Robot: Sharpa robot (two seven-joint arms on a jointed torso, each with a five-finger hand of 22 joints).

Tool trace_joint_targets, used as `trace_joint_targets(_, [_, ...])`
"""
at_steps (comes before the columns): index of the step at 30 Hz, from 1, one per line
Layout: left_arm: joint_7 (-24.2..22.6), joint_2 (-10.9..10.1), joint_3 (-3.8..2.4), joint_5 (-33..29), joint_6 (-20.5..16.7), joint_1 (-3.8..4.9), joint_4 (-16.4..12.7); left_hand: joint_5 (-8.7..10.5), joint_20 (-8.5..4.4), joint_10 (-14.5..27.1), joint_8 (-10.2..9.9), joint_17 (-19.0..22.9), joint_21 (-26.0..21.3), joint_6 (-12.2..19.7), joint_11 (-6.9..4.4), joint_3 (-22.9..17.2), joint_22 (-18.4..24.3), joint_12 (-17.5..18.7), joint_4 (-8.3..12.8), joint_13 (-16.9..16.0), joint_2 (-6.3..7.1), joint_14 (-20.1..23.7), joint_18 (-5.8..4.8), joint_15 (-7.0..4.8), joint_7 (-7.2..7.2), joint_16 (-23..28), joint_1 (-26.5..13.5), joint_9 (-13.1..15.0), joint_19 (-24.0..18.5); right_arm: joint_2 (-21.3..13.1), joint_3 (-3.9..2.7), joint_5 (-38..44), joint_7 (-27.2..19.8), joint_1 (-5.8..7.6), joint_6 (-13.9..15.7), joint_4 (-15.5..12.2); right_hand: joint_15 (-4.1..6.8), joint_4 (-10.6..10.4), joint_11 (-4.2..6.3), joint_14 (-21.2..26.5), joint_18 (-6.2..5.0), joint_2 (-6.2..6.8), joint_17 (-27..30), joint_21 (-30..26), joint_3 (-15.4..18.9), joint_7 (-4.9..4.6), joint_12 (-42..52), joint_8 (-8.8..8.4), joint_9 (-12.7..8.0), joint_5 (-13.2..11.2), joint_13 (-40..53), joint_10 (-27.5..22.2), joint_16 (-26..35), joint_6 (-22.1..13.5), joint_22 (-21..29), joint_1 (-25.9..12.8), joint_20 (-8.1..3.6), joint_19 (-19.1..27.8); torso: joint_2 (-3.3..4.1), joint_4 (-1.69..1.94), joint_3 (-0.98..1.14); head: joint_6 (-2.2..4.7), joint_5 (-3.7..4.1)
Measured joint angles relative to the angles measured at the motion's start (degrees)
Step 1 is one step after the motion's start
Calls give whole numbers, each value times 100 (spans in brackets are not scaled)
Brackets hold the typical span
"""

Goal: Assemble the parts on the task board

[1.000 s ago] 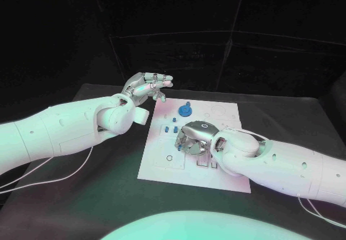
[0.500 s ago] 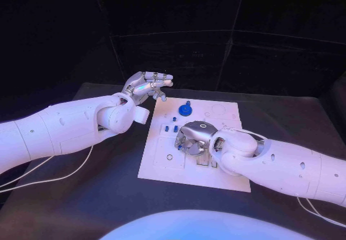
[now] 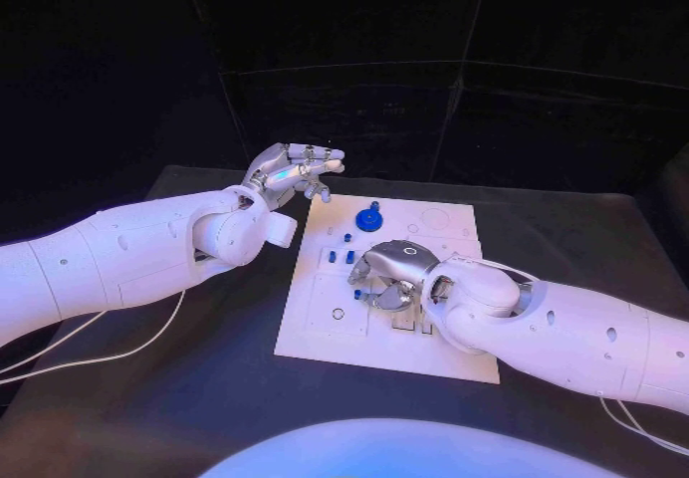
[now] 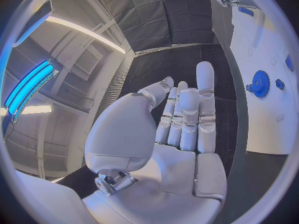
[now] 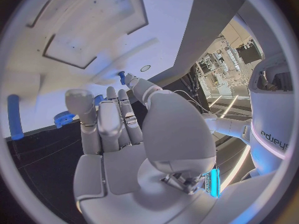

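While our left hand [image 3: 295,171] waits off the task board [image 3: 324,329] holding nothing, fingers apart, our right hand [image 3: 387,279] hovers over its small blue parts [image 3: 341,257]; grip unclear.

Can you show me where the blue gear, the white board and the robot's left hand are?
blue gear [image 3: 370,215]: head view, middle of the wheel.
task board [image 3: 334,334]: head view, bare near-left part.
left hand [image 3: 293,171]: head view, middle of the hand.

A white task board [image 3: 324,319] lies on the black table [image 3: 172,398]. The right robot hand [image 3: 390,277] hovers over it; the left robot hand [image 3: 295,171] hovers beside its far corner, near a blue gear [image 3: 369,215].
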State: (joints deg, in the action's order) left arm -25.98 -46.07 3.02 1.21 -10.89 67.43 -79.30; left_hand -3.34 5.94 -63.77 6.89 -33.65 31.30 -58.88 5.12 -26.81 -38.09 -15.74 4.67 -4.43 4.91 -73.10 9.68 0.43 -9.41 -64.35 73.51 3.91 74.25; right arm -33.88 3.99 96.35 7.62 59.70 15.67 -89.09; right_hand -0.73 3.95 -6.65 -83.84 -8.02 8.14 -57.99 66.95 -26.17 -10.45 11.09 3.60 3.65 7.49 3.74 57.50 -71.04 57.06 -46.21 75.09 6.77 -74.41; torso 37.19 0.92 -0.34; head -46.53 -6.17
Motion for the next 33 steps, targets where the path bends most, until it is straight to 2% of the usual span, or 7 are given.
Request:
trace_joint_targets(9, [23,-36,0,0,23,0,-8,0,0,0,0,3,0,0,0,0,1,0,0,0,0,0,0,0,0,0,0,0,0,-663,-13,-80,8,-2,354,-674,0,-18,0,0,1,0,-27,0,50,23,126,36,26,67,14,0,0,23,-71,0,9,8,8,0,4,21,11])
trace_joint_targets(13, [29,-46,0,0,26,1,0,0,0,0,0,3,0,0,0,0,1,0,0,0,0,0,0,0,0,0,0,0,0,-967,-83,-211,42,98,406,-807,0,-42,0,0,0,0,17,0,73,43,171,37,26,67,19,0,0,43,-71,0,9,9,8,-7,4,50,52])
trace_joint_targets(15, [32,-45,0,0,29,1,0,0,0,0,0,3,0,0,0,0,1,0,0,0,0,0,0,0,0,0,0,0,0,-1114,-132,-307,76,205,409,-806,0,-58,13,0,0,29,57,0,159,45,193,37,26,86,19,-13,0,42,-35,-29,9,8,8,-8,3,66,79])
trace_joint_targets(18, [36,-40,0,-1,33,1,1,0,0,0,0,3,0,0,0,0,1,0,0,0,0,0,0,0,0,0,0,0,0,-1277,-196,-441,129,315,399,-725,1,-90,53,0,0,102,91,0,316,99,263,37,26,185,19,-49,0,11,-1,-102,8,8,7,-8,3,94,122])
trace_joint_targets(22, [39,-35,1,-1,36,1,3,0,0,0,0,2,0,0,0,0,1,0,0,0,0,0,0,0,0,0,0,0,0,-1397,-259,-581,193,379,369,-596,6,-112,96,-6,0,128,121,0,494,150,327,37,25,348,19,-50,0,-23,-7,-128,-3,18,8,-7,3,124,163])
trace_joint_targets(26, [39,-27,2,-1,40,1,-3,0,0,0,0,2,0,0,0,0,0,0,0,0,0,0,0,0,0,0,0,0,0,-1431,-279,-660,232,398,328,-507,23,-115,141,-23,0,151,144,0,599,193,354,37,25,351,15,-130,0,-66,-4,-105,-35,9,8,0,3,142,195])
trace_joint_targets(33, [41,-13,2,-1,48,0,-6,0,0,0,0,2,0,0,0,0,0,0,0,0,0,0,0,0,0,0,0,0,0,-1413,-290,-663,311,411,190,-353,23,-117,111,-22,0,147,189,-23,814,257,381,37,25,351,10,-320,22,-130,35,-58,-34,9,10,6,-1,156,218])
